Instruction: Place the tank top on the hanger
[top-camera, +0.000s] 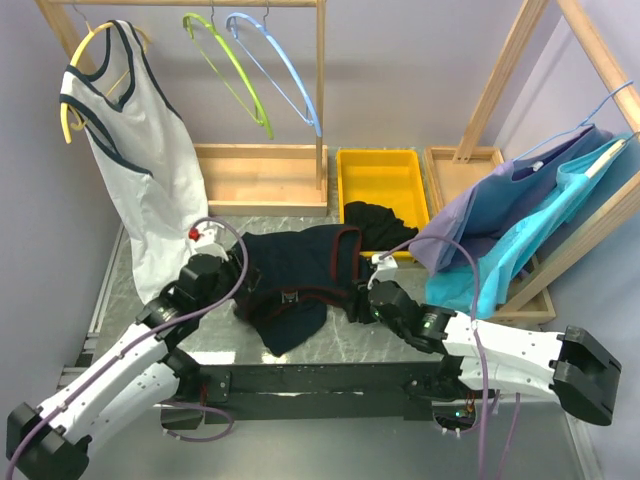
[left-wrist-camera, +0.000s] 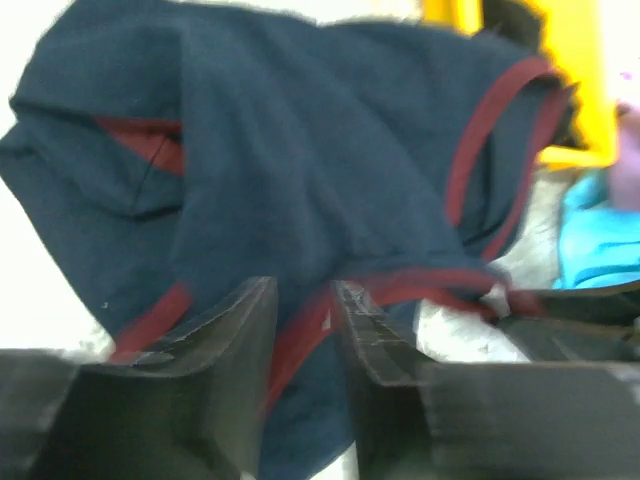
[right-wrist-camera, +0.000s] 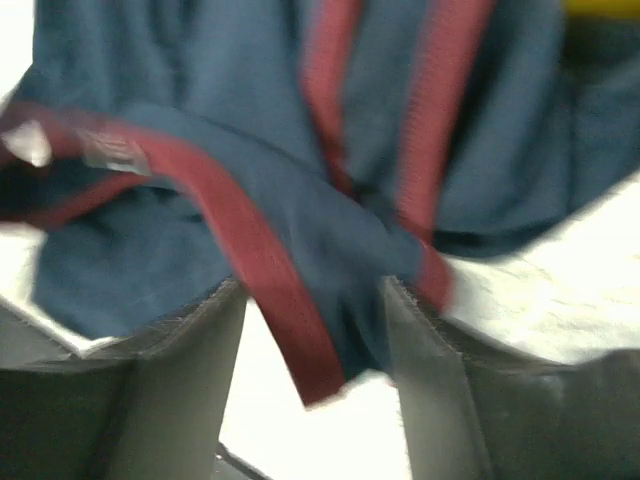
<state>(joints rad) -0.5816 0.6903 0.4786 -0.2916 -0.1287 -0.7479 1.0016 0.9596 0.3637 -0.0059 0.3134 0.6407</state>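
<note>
The dark navy tank top (top-camera: 310, 262) with dark red trim lies crumpled on the table between my two grippers. The lime-green hanger (top-camera: 236, 78) hangs bare on the wooden rail at the back left. My left gripper (top-camera: 250, 290) is at the top's left edge. In the left wrist view its jaws (left-wrist-camera: 305, 300) are partly open over a fold of navy cloth (left-wrist-camera: 300, 150) with red trim. My right gripper (top-camera: 358, 300) is at the top's right edge. In the right wrist view it (right-wrist-camera: 315, 300) is open, with a red-trimmed strap (right-wrist-camera: 270, 270) hanging between the fingers.
A white tank top (top-camera: 150, 160) hangs on a yellow hanger at the far left, and a light blue hanger (top-camera: 285, 70) beside the green one. A yellow tray (top-camera: 382, 180) holds a black garment (top-camera: 380, 222). Blue and purple garments (top-camera: 520, 220) hang on the right rack.
</note>
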